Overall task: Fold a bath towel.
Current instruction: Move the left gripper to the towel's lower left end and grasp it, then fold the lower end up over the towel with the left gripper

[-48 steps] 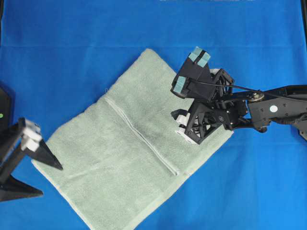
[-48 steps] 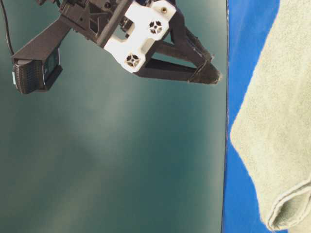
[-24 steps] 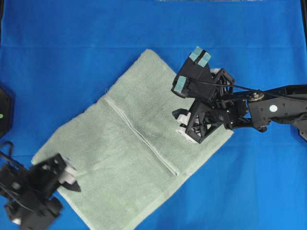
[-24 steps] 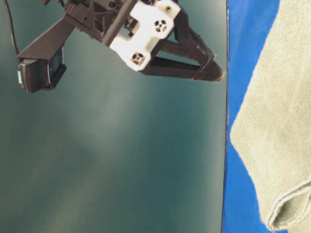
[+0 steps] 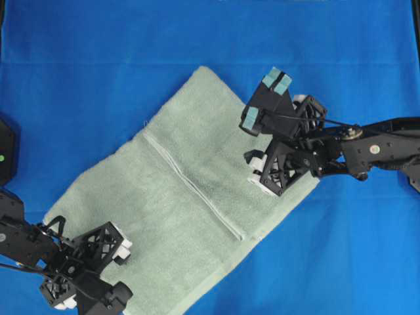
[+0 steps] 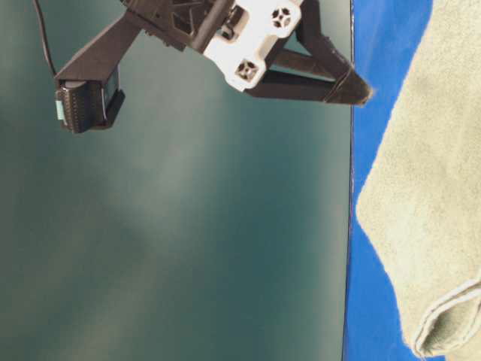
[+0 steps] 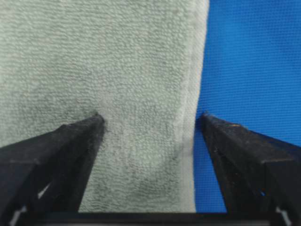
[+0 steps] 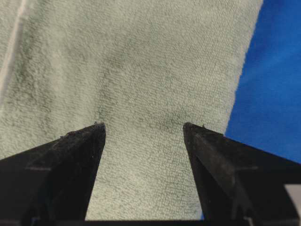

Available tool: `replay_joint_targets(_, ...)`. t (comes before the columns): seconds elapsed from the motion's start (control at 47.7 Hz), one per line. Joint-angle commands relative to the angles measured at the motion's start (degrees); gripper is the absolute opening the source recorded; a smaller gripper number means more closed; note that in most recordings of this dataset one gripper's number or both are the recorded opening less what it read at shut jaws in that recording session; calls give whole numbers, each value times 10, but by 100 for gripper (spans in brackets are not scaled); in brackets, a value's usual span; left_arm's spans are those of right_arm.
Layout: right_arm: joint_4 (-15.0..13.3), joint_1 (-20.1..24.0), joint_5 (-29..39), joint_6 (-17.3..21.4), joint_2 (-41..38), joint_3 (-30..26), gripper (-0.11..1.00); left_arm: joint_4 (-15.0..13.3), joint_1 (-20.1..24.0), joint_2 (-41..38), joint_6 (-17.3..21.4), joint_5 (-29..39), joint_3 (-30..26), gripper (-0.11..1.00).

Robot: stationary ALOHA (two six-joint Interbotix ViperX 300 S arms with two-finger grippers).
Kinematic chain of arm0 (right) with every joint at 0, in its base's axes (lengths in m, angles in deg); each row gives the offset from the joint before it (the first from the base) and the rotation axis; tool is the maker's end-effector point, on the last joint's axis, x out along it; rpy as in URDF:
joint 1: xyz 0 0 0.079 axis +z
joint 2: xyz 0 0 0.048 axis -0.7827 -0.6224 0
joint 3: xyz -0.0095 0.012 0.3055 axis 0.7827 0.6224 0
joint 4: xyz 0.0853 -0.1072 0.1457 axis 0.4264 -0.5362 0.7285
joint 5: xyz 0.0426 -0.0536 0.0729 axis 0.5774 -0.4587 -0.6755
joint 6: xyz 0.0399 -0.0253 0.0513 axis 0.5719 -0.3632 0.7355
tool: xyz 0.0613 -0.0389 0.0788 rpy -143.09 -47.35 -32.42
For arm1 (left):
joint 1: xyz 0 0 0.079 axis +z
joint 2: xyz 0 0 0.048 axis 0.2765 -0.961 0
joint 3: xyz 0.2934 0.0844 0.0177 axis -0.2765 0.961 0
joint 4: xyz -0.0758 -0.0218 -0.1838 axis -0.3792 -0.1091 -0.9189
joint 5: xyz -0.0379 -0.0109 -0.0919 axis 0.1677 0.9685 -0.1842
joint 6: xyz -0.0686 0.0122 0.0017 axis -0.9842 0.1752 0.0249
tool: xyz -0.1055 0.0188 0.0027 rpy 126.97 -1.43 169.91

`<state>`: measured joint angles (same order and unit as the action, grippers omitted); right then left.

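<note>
The pale sage-green bath towel (image 5: 177, 190) lies folded and flat on a slant, with a hem band running across its middle. My left gripper (image 5: 92, 272) is open and empty, low over the towel's lower-left edge. In the left wrist view (image 7: 150, 117) one finger (image 7: 75, 141) is on the towel (image 7: 103, 56) and the other is over the blue sheet, just past the hem. My right gripper (image 5: 266, 172) is open and empty over the towel's right end. In the right wrist view (image 8: 143, 126) both tips are over the terry (image 8: 136, 56).
The blue sheet (image 5: 98, 65) covers the table all around the towel. At table level the right gripper (image 6: 359, 89) hangs by the sheet's edge, and the towel's folded corner (image 6: 432, 331) shows at lower right. A black base (image 5: 5, 151) sits at the left edge.
My left arm has swung in from the left edge and come down over the towel's lower-left edge. My right gripper has shifted slightly right. The towel has not moved.
</note>
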<state>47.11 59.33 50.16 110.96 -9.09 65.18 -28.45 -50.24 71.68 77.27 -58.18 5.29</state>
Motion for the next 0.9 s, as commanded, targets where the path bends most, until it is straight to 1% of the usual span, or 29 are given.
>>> replay_joint_targets(0.0, -3, 1, -1, 0, 16, -1, 66, 2, 6, 2, 4, 0, -15, 80)
replay_joint_targets(0.063, -3, 0, -1, 0, 18, 2, 66, 2, 7, -1, 4, -2, -24, 70)
replay_joint_targets(0.21, -3, 0, -1, 2, 25, 11, 66, 6, 7, -7, 6, -4, -35, 28)
replay_joint_targets(0.251, -3, 0, -1, 2, 27, 12, 66, 7, 7, -7, 6, -4, -35, 19)
replay_joint_targets(0.293, -3, 1, -1, 3, 28, 15, 66, 6, 7, -7, 6, -4, -35, 12)
replay_joint_targets(0.44, -3, 1, -3, 2, 36, 22, 65, 6, 7, -2, 5, 2, -37, 12)
replay_joint_targets(0.524, -3, 0, -3, 3, 40, 26, 65, 6, 7, 16, 4, 11, -43, 12)
replay_joint_targets(0.691, -1, 2, -3, 3, 57, 40, 65, 7, 17, 83, 4, 71, -69, 12)
replay_joint_targets(0.817, -1, 9, 2, 2, 76, 48, 65, 10, 50, 118, 4, 127, -92, 12)
replay_joint_targets(0.88, -1, 17, 5, 2, 91, 55, 65, 16, 81, 130, 6, 167, -111, 12)
